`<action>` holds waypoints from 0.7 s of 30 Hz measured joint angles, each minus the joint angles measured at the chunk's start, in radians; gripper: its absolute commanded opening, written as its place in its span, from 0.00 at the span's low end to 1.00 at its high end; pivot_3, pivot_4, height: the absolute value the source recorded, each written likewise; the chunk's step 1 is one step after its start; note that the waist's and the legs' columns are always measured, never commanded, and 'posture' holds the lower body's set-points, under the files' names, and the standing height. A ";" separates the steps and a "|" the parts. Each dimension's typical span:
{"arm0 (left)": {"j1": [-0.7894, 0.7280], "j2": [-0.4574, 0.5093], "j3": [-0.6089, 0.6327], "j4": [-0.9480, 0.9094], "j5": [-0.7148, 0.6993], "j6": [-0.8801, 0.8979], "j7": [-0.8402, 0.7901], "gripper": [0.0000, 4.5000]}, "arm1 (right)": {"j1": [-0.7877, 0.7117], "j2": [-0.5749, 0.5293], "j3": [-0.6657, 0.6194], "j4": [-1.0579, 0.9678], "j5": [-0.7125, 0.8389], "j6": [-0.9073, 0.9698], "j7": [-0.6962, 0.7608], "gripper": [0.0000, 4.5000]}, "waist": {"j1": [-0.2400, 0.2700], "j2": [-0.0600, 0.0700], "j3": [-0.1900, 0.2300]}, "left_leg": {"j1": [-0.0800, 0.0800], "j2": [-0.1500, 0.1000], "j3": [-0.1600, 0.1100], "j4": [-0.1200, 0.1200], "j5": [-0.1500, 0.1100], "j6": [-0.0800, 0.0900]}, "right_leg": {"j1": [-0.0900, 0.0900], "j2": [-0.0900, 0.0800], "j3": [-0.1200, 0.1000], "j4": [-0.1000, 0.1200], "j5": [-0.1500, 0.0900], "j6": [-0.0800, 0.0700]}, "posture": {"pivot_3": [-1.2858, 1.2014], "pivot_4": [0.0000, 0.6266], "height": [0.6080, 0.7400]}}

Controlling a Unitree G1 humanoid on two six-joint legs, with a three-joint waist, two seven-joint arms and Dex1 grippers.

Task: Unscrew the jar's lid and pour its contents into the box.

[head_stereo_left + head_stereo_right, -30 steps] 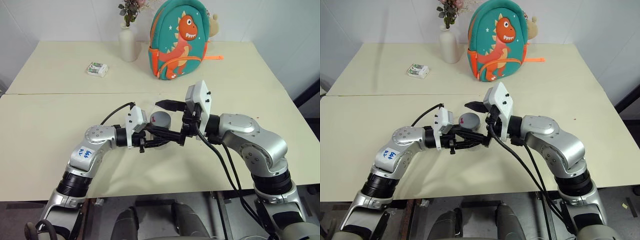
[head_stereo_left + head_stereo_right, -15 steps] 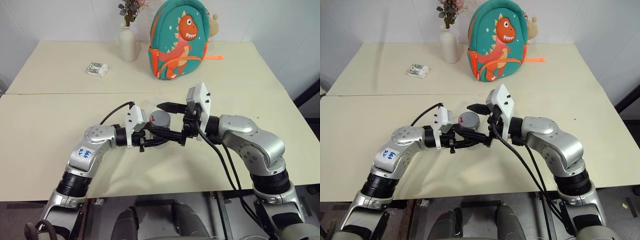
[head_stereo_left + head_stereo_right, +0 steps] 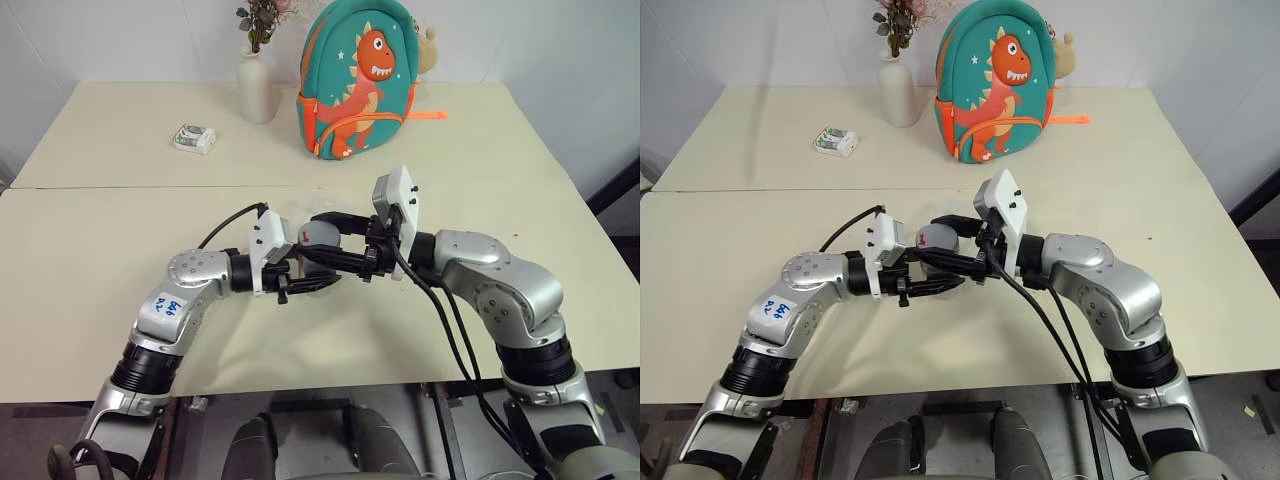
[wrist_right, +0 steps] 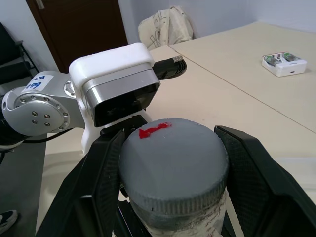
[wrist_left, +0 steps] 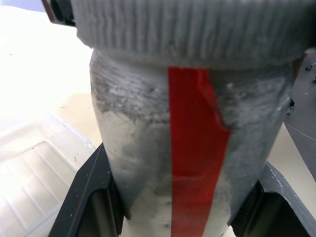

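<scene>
Left gripper (image 3: 300, 283) jaws clamp the jar (image 5: 187, 163) steady, right gripper (image 4: 170, 163) jaws squeeze the lid (image 4: 173, 165) to twist it off.

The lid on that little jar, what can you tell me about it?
The lid is a round, flat-topped grey cap with a ribbed rim and a small red mark on top. It still sits on the jar, upright above the table. The right hand has its two black fingers closed on the rim from both sides, while the left hand holds the jar below.
</scene>
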State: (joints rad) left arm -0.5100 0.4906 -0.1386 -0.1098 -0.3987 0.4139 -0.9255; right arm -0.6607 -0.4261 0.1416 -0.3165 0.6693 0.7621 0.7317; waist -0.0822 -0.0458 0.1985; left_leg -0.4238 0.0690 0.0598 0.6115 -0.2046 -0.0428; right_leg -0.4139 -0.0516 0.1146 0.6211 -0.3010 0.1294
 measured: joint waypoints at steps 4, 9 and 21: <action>0.000 0.005 0.010 -0.001 -0.010 -0.006 -0.040 0.47 | -0.022 -0.006 -0.001 0.021 0.008 0.000 0.055 0.57 | 0.000 0.000 0.000 | 0.000 0.000 0.000 0.000 0.000 0.000 | 0.000 0.000 0.000 0.000 0.000 0.000 | 0.52 0.24 1.00; -0.050 0.012 0.010 0.012 -0.054 -0.043 -0.190 0.47 | -0.098 -0.070 -0.012 0.059 0.069 0.005 0.240 0.57 | 0.002 0.000 0.000 | 0.000 0.000 0.000 0.000 0.000 0.000 | 0.000 0.000 -0.001 -0.001 0.000 0.000 | 0.52 0.24 1.00; -0.155 -0.024 -0.045 0.167 -0.065 -0.190 -0.415 0.47 | -0.232 -0.141 0.056 0.209 0.019 -0.084 0.587 0.57 | 0.000 0.000 0.000 | 0.000 0.001 0.000 0.000 0.000 0.000 | 0.000 0.002 0.000 0.000 0.001 0.002 | 0.52 0.24 1.00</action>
State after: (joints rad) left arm -0.6650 0.4668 -0.1836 0.0569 -0.4638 0.2236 -1.3407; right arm -0.8925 -0.5667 0.1977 -0.1077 0.6881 0.6778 1.3191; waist -0.0821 -0.0454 0.1989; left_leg -0.4242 0.0704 0.0594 0.6115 -0.2050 -0.0431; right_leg -0.4143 -0.0497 0.1141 0.6207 -0.3000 0.1318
